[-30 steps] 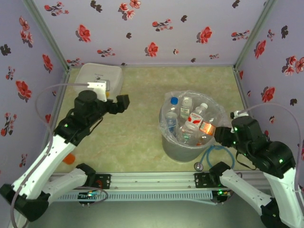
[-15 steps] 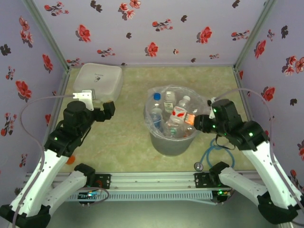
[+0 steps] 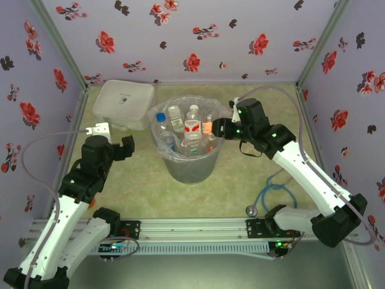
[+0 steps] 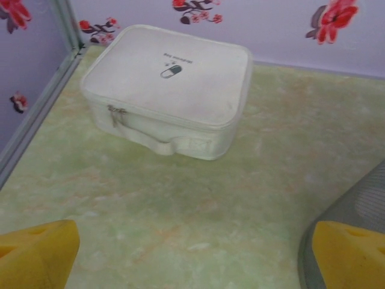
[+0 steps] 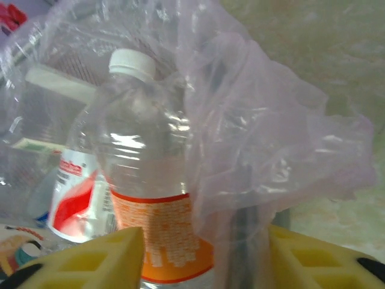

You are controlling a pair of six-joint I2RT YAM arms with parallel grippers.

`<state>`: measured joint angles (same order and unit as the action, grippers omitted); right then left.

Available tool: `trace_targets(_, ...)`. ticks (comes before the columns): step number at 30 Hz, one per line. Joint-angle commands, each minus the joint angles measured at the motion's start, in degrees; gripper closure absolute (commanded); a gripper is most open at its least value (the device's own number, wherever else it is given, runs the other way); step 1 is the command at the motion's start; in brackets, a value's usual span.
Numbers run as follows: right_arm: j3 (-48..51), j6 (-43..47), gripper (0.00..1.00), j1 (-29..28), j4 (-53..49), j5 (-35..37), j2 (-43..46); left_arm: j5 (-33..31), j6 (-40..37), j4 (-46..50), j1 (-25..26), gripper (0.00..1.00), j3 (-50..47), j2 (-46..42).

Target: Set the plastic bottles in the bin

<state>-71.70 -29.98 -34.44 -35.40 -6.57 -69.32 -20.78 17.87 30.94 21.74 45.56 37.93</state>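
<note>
- Left claw point(image 4: 194, 250): released, held over the tabletop point(image 4: 180, 198).
- Right claw point(image 5: 204, 256): positioned at the bin point(image 3: 187, 171) rim, with 1 orange-labelled bottle point(image 5: 147, 174) between its fingers. Grip cannot be determined.

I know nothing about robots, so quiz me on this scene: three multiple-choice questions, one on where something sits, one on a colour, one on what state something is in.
1. Where does the white zip case sit?
A. Far left corner of the table
B. Inside the bucket
C. Near right edge

2. What colour is the cap of the orange-labelled bottle at the right tool?
A. Blue
B. White
C. Green

3. How is the left tool?
A. Shut on a bottle
B. Open, nothing in it
C. Shut on the case

Answers:
1 A: the top view shows the case where the back and left walls meet.
2 B: the right wrist view shows a white cap.
3 B: its yellow fingers stand far apart over bare table.
</note>
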Motion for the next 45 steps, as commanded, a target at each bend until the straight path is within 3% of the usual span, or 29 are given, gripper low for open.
trace_targets(1, -4.24, 2.95, 0.28, 1.04, -0.85, 3.44, 3.31, -5.22, 0.52, -4.48, -1.05, 0.00, -2.95, 0.72)
trace_targets(3, -4.67, 4.14, 0.03, 4.66, -3.41, 5.71, 6.12, -7.62, -0.29, -7.88, -1.83, 0.00, -5.00, 1.97)
trace_targets(4, -4.50, 4.45, 0.01, 6.59, -4.29, 6.15, 7.36, -8.58, -0.89, -9.83, -2.37, 0.00, -6.20, 2.57)
trace_targets(10, 1.13, 8.66, 0.01, 19.24, -6.41, 12.59, 13.49, -10.24, -4.02, -23.25, -9.32, 0.00, -13.19, 9.07)
trace_targets(15, 14.50, 13.86, 0.01, 24.23, 3.40, 20.24, 16.13, -9.38, -7.62, -34.21, -12.30, 0.00, -18.56, 12.93)
trace_targets(23, 35.83, 20.14, 0.01, 25.81, 25.88, 32.04, 16.37, -6.04, -12.07, -49.38, -15.78, 0.00, -24.79, 18.85)
trace_targets(32, 45.44, 19.70, 0.00, 29.23, 46.02, 34.17, 8.91, -1.85, -13.89, -73.54, -18.73, 0.00, -26.25, 36.74)
trace_targets(39, 49.77, 22.78, 0.01, 30.30, 62.47, 33.90, 2.30, 4.05, -14.08, -82.06, -20.34, 0.00, -24.42, 46.91)
trace_targets(45, 52.06, 23.17, 0.01, 31.02, 75.19, 32.87, -5.13, 5.45, -14.51, -82.99, -20.33, 0.00, -24.34, 48.40)
